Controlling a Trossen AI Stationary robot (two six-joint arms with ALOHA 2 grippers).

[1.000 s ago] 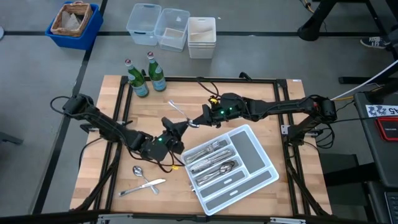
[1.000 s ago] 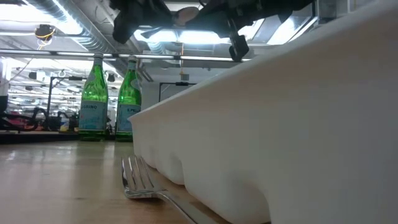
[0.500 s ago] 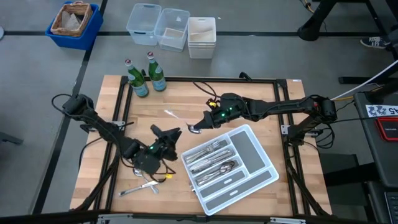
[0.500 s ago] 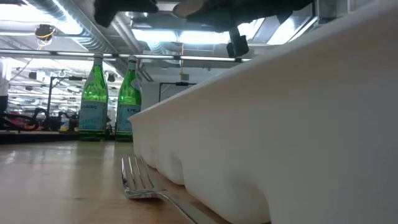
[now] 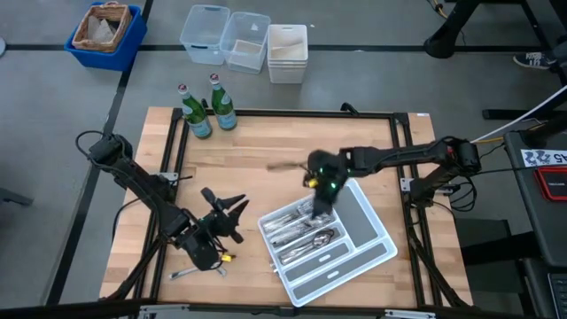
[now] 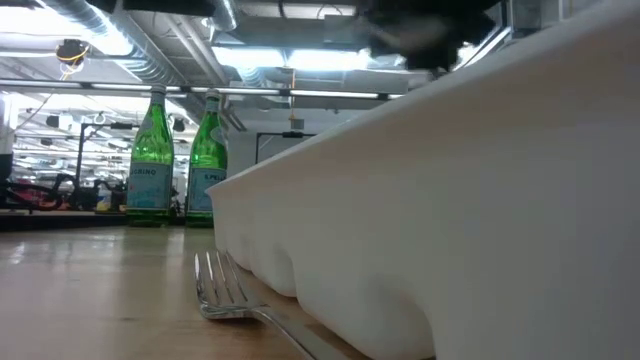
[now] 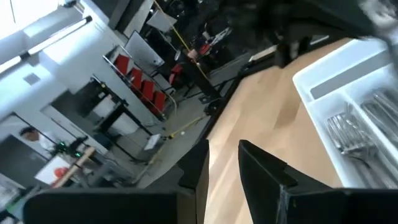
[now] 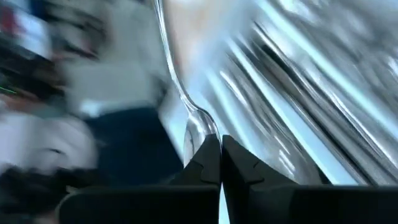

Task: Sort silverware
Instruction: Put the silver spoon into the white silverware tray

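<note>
The white divided tray lies slantwise at the table's near right with several forks, spoons and knives in its left compartments. My right gripper hangs over the tray's far left part, shut on a spoon. My left gripper is open and empty above the table left of the tray; its wrist view looks across the wood toward the tray. A knife lies near the front left edge. A fork lies on the wood against the tray wall. My right gripper pinches the spoon between its two shut fingers by its bowl. The slim handle runs straight out beyond the fingertips, along the line of the fingers. The spoon is lifted clear, over the silverware in the tray.
Two green glass bottles stand at the table's far left. A blue bin and clear and white containers sit beyond the far edge. Bare wood shows in the table's middle.
My right gripper has carried the spoon from the table's middle toward the near right and now hangs over the tray, turned to point toward the near edge; it is blurred by its motion. My left gripper has drawn back toward the near left corner, staying open.
</note>
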